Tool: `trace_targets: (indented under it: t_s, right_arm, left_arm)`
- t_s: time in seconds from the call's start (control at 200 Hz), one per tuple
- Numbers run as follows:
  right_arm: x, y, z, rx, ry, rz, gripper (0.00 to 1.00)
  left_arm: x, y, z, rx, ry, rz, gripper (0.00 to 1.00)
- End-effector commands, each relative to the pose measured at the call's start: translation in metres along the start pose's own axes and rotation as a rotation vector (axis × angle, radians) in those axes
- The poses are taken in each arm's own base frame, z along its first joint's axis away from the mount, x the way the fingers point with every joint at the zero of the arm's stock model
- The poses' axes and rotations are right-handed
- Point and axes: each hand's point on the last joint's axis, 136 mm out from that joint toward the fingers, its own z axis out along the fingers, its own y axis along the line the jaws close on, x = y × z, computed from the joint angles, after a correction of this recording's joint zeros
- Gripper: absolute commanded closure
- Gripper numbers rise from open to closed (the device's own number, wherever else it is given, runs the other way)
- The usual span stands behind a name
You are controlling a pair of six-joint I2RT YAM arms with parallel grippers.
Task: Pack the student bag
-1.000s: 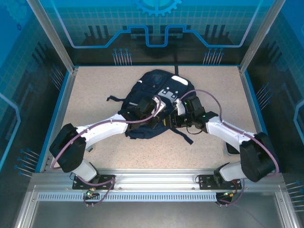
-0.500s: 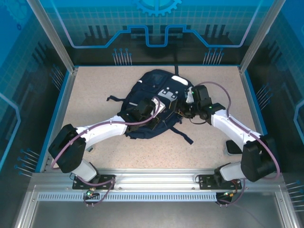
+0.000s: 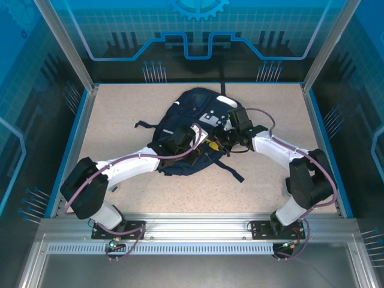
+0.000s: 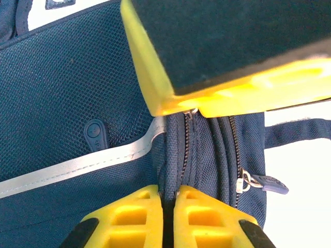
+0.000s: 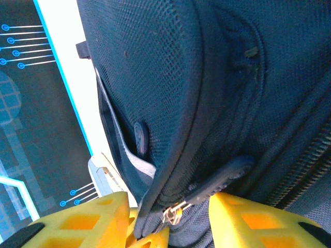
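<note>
Bag lies flat mid-worktop. Its long axis runs near-to-far, with the top end away from me and tipped a bit right. Both hands sit on its near-right flank, facing each other across the zip seam.

Left hand: shut, pinching a ridge of bag fabric right beside the seam, which runs straight ahead from my fingers. Forearm lies low from the near-left, wrist over the bag's lower half.

Right hand: jaws apart, straddling the same ridge from the far-right side, elbow folded back hard. A zip pull sits between its fingers, so right is the nearer hand for it. Can't tell if its pads bite the fabric or just bracket it.

My read: the next move turns on seam direction. Left anchors and right drags the pull along the seam. Risk is fabric bunching if the left pinch slips.
</note>
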Motion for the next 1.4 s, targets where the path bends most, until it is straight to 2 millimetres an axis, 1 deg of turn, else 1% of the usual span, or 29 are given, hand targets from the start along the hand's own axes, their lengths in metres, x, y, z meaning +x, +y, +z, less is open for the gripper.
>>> trace_targets:
  t_s: [0.0,0.08,0.18,0.25,0.315,0.365,0.42,0.47,0.555,0.655,0.75,0.88,0.95,1.05,1.226,1.311,1.391]
  right_arm:
    - [0.004,0.008,0.006,-0.003,0.037,0.042,0.55]
    - [0.003,0.010,0.011,0.007,0.041,0.043,0.58]
    - [0.000,0.014,0.017,0.005,0.041,0.033,0.75]
    - [-0.003,0.019,0.019,-0.003,0.033,0.016,0.86]
    - [-0.007,0.024,0.020,-0.017,0.019,-0.004,0.92]
    - [-0.008,0.029,0.020,-0.031,0.010,-0.023,0.94]
    - [-0.008,0.032,0.020,-0.039,0.008,-0.040,0.95]
    - [-0.007,0.035,0.021,-0.050,0.009,-0.053,0.96]
    - [-0.006,0.039,0.022,-0.066,0.013,-0.067,0.97]
    - [-0.003,0.041,0.022,-0.078,0.018,-0.080,0.97]
    - [-0.003,0.041,0.021,-0.080,0.017,-0.084,0.97]
    - [-0.002,0.041,0.021,-0.083,0.018,-0.085,0.97]
    - [-0.002,0.042,0.020,-0.086,0.019,-0.087,0.98]
    - [-0.001,0.042,0.020,-0.089,0.021,-0.087,0.98]
    - [-0.001,0.042,0.019,-0.089,0.020,-0.088,0.99]
    - [-0.002,0.042,0.019,-0.091,0.021,-0.087,0.99]
    - [-0.001,0.042,0.020,-0.090,0.023,-0.086,0.99]
  left_arm:
    - [-0.026,-0.002,-0.018,0.035,-0.113,-0.050,0.90]
    - [-0.025,-0.005,-0.021,0.051,-0.110,-0.056,0.87]
    - [-0.022,-0.007,-0.026,0.066,-0.105,-0.089,0.79]
    - [-0.019,-0.007,-0.031,0.067,-0.092,-0.130,0.65]
    - [-0.013,-0.003,-0.037,0.051,-0.065,-0.194,0.51]
    - [-0.008,0.001,-0.042,0.025,-0.039,-0.271,0.43]
    - [-0.002,0.003,-0.047,0.011,-0.005,-0.370,0.39]
    - [0.004,0.000,-0.050,0.015,0.020,-0.454,0.38]
    - [0.013,-0.011,-0.051,0.037,0.049,-0.582,0.38]
    - [0.023,-0.024,-0.045,0.056,0.089,-0.697,0.41]
    - [0.026,-0.027,-0.036,0.047,0.097,-0.802,0.46]
    - [0.030,-0.027,-0.018,0.041,0.089,-0.925,0.57]
    - [0.029,-0.030,-0.008,0.053,0.083,-0.954,0.63]
    - [0.028,-0.030,0.002,0.060,0.069,-0.965,0.69]
    - [0.019,-0.029,0.006,0.068,0.025,-0.965,0.69]
    - [0.022,-0.028,0.011,0.059,0.035,-0.980,0.70]
    - [0.028,-0.024,0.014,0.022,0.047,-1.004,0.75]
